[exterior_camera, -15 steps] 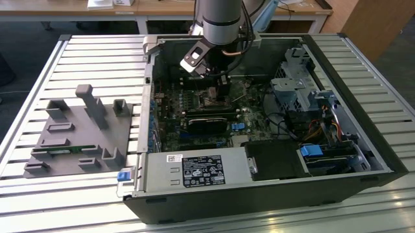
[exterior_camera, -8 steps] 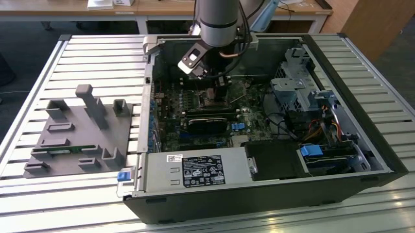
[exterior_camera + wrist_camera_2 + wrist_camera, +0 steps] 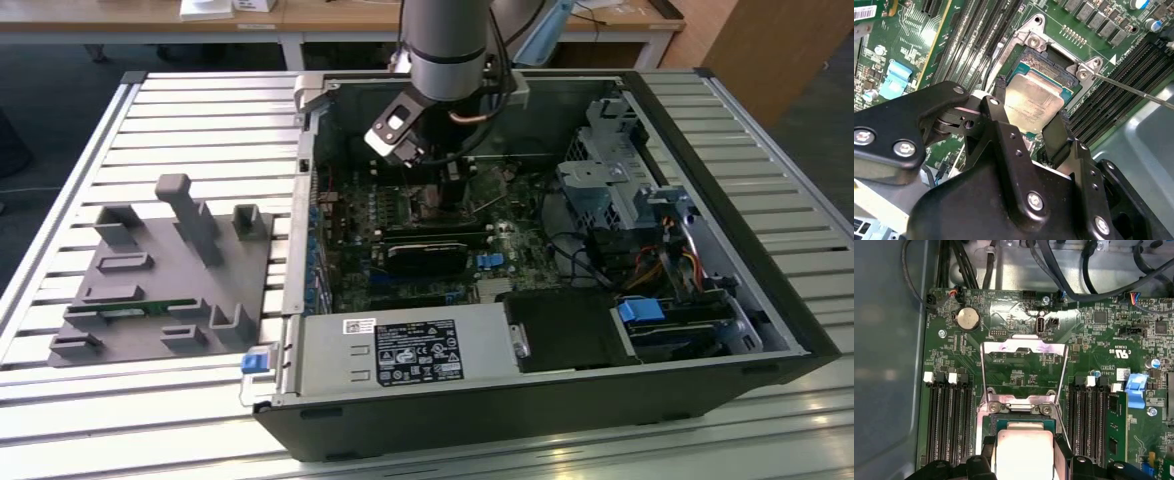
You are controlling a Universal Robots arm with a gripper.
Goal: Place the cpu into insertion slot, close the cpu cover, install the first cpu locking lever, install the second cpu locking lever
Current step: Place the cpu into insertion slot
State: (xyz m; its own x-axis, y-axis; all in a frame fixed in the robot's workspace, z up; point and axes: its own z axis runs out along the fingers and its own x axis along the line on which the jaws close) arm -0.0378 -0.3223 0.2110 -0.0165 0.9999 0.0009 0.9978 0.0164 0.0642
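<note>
The cpu (image 3: 1035, 100), a pale silvery square chip, lies between my gripper's (image 3: 1031, 107) two black fingers (image 3: 1000, 95), which press on its opposite edges. It sits at the insertion slot (image 3: 1053, 61), whose dark frame and silvery rim show around it; I cannot tell whether it is fully seated. In the first wrist view the cpu (image 3: 1025, 452) is below the hinge rim of the slot (image 3: 1019, 407). The cpu cover (image 3: 1024, 346) is flipped open and stands raised at its hinge. Thin wire levers (image 3: 982, 375) stand raised on both sides. In the exterior view the gripper (image 3: 447, 190) reaches down into the open computer case.
Memory slots (image 3: 949, 425) flank the socket on both sides. A black card (image 3: 427, 255), a power supply (image 3: 387, 350) and a drive cage (image 3: 614, 180) crowd the case. A grey parts fixture (image 3: 160, 270) stands on the slatted table at the exterior view's left.
</note>
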